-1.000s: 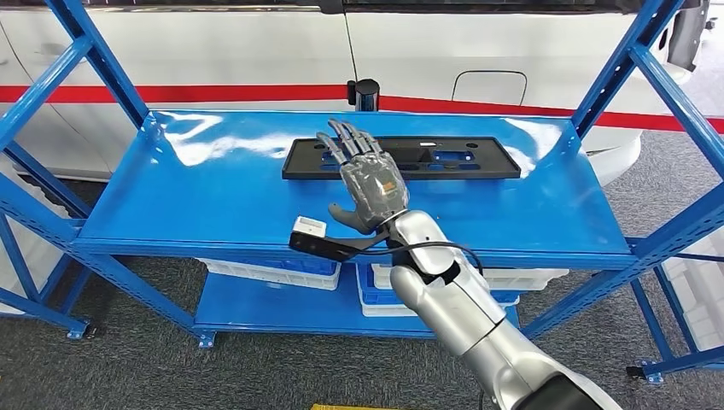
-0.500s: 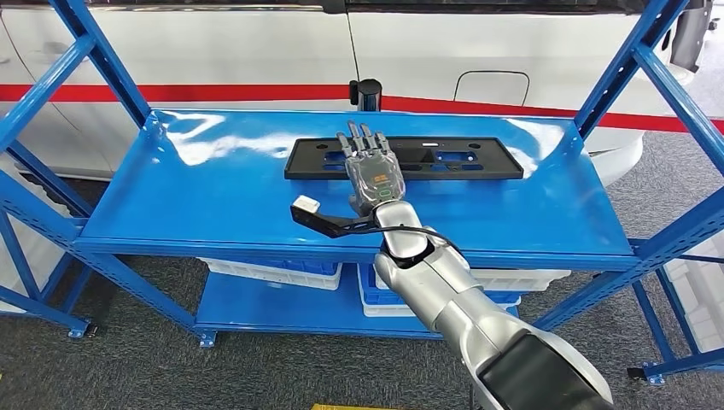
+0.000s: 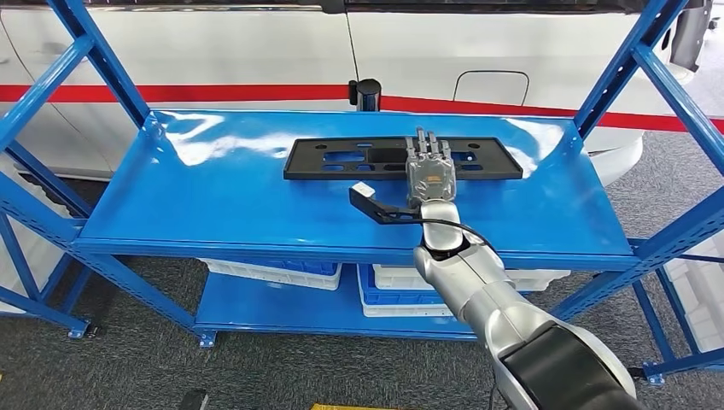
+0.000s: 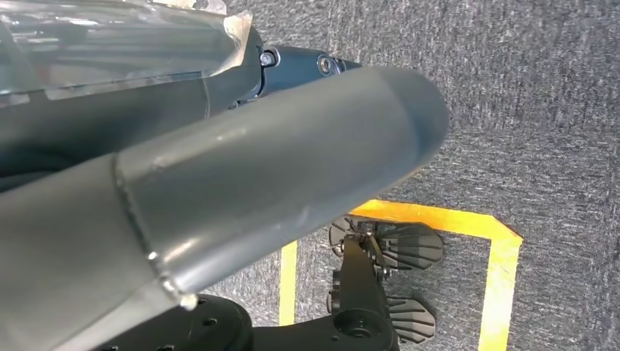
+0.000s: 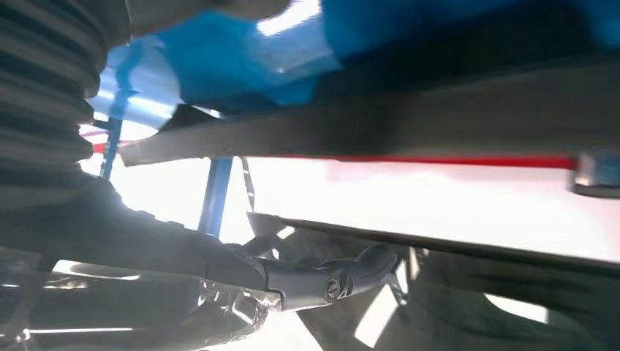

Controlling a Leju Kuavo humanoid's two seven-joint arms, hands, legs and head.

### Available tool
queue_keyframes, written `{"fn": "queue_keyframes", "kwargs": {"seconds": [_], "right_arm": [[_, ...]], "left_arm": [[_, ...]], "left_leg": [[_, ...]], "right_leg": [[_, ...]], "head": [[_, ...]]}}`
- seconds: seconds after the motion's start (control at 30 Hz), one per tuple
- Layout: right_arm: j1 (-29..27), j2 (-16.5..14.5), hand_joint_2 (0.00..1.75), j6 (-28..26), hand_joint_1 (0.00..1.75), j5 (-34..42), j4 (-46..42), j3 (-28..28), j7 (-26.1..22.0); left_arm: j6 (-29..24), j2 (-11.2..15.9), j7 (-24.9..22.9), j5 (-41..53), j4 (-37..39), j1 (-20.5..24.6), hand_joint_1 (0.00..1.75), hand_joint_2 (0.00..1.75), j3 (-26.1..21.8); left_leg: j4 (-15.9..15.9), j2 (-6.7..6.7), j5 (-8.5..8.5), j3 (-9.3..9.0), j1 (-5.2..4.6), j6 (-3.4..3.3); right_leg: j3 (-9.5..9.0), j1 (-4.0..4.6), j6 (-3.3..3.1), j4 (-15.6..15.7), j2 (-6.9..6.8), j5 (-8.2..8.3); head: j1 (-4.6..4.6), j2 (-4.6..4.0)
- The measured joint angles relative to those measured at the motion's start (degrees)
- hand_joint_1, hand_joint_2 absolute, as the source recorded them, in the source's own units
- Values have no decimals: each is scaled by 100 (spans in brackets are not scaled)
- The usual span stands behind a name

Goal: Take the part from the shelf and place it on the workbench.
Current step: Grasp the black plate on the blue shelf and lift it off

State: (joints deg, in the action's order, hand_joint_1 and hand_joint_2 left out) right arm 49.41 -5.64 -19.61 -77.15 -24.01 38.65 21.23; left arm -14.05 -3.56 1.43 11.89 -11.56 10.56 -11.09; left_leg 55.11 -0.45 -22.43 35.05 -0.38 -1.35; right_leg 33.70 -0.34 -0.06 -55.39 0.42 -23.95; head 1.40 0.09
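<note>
The part (image 3: 341, 159) is a long flat black plate with several cut-outs, lying near the back of the blue shelf top (image 3: 213, 196). My right hand (image 3: 429, 169) reaches in over the shelf's front edge with its fingers stretched straight and flat over the plate's right-of-middle section, holding nothing. Whether the fingertips touch the plate I cannot tell. In the blurred right wrist view the plate's dark edge (image 5: 439, 117) runs across, with the right hand's fingers (image 5: 307, 281) beside it. My left hand (image 4: 219, 183) hangs by the floor, thumb in close-up, its fingers hidden.
Slanted blue uprights (image 3: 657, 77) frame the rack on both sides. A white vehicle with a red stripe (image 3: 213, 91) stands right behind it, and a black cylinder (image 3: 367, 92) at the shelf's back edge. White and blue bins (image 3: 282, 272) sit on the lower shelf.
My right hand has moved to the right and farther in along the shelf, from the plate's left part to right of its middle, fingers still outstretched. The plate has not moved.
</note>
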Motion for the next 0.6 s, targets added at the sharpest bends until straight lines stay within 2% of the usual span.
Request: {"fn": "queue_keyframes", "kwargs": {"seconds": [0.27,0.6], "right_arm": [[-208,222,175,-212,175,2,12,-405,-103],[-162,293,175,-229,175,-75,-34,-525,-142]], "left_arm": [[2,-14,8,22,0,134,0,0,27],[10,-27,20,24,0,184,0,0,28]], "left_leg": [[0,1,-1,-2,0,0],[-1,2,-2,-19,0,0]], "right_leg": [[-2,0,0,0,1,0],[-22,1,-1,1,0,-1]], "head": [[1,0],[-1,0]]}}
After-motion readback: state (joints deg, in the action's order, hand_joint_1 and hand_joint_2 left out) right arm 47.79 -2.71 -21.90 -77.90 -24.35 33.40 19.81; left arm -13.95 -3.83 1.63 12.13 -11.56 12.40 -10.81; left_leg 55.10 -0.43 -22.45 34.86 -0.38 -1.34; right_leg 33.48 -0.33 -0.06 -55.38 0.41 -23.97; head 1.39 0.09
